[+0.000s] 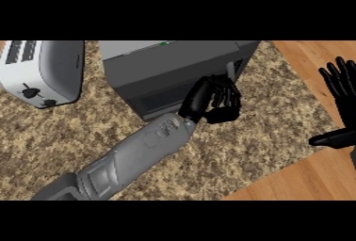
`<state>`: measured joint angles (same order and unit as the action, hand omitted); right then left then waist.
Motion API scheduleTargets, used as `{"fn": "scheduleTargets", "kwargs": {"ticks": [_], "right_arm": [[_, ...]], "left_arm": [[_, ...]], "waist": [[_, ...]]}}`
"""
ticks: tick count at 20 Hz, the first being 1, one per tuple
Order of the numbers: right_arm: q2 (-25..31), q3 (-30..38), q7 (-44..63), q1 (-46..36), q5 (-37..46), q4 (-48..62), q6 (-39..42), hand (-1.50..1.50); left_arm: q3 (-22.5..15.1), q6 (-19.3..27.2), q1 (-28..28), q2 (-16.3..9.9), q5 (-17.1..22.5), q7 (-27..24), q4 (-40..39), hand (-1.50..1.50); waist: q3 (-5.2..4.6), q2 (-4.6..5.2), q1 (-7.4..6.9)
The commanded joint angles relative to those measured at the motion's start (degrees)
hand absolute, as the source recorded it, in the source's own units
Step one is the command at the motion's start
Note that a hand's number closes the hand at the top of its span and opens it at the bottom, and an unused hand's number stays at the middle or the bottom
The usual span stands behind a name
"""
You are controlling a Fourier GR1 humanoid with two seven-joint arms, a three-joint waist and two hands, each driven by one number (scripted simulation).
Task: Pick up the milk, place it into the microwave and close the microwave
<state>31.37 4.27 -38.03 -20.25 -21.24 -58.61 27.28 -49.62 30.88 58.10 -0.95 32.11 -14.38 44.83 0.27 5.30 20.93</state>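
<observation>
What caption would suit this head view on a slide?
Left hand curled against the grey microwave front, toaster at left, right hand resting open at the right edge.

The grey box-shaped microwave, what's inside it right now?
The interior of the grey box-shaped microwave is not visible from above. The left robot hand, fingers curled, covers its front edge. No milk shows anywhere, so whether it is inside cannot be told.

The left forearm (132, 157) is a grey, boxy shell with recessed panels and a pale marking near the wrist — it ends in a glossy black left hand (212, 100). The right hand (342, 94) is black too — slender, segmented fingers.
</observation>
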Motion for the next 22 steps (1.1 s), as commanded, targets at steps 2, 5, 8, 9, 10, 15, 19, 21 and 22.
{"fn": "scheduleTargets", "kwargs": {"ticks": [2,5,8,9,10,15,19,21,22], "right_arm": [[0.6,-0.7,-0.9,-2.0,-1.3,-1.0,4.5,-1.5],[0.7,-1.7,0.2,-2.8,-2.6,-2.1,6.9,-1.5],[0.5,-2.9,2.0,-3.5,-3.9,-3.3,8.5,-1.5],[0.6,-3.1,2.4,-3.9,-4.2,-3.8,8.9,-1.5],[0.9,-3.7,2.8,-3.9,-4.1,-4.1,9.6,-1.5],[2.3,-5.9,4.2,-5.4,-3.6,-7.4,11.7,1.5],[3.7,-9.7,5.1,-7.5,-3.1,-13.0,16.4,1.5],[3.5,-10.7,5.8,-7.4,-3.4,-14.5,16.6,1.5],[3.8,-11.1,6.2,-7.6,-3.6,-15.0,17.0,1.5]], "left_arm": [[1.4,0.4,4.9,0.9,1.7,-0.6,-1.8,1.5],[2.1,0.8,6.5,0.9,2.6,-1.2,-2.5,1.5],[2.6,1.1,7.9,0.9,3.5,-1.1,-3.2,1.5],[2.4,1.8,7.4,0.9,3.7,-1.2,-3.2,1.5],[2.5,2.2,8.0,0.9,3.6,-1.3,-3.4,1.5],[1.8,3.8,7.9,0.9,4.5,-1.4,-3.1,1.5],[1.5,3.8,7.6,0.9,5.4,-1.6,-2.7,1.5],[1.3,4.1,7.8,0.9,5.4,-1.6,-3.5,1.5],[1.1,4.7,7.6,0.9,5.4,-1.9,-3.4,1.5]], "waist": [[0.14,0.67,1.61],[0.29,1.06,2.32],[0.25,0.92,2.54],[0.26,1.09,2.87],[0.33,1.14,2.73],[0.35,0.99,3.13],[0.19,0.45,2.97],[0.34,0.8,3.59],[0.36,0.89,3.36]]}}
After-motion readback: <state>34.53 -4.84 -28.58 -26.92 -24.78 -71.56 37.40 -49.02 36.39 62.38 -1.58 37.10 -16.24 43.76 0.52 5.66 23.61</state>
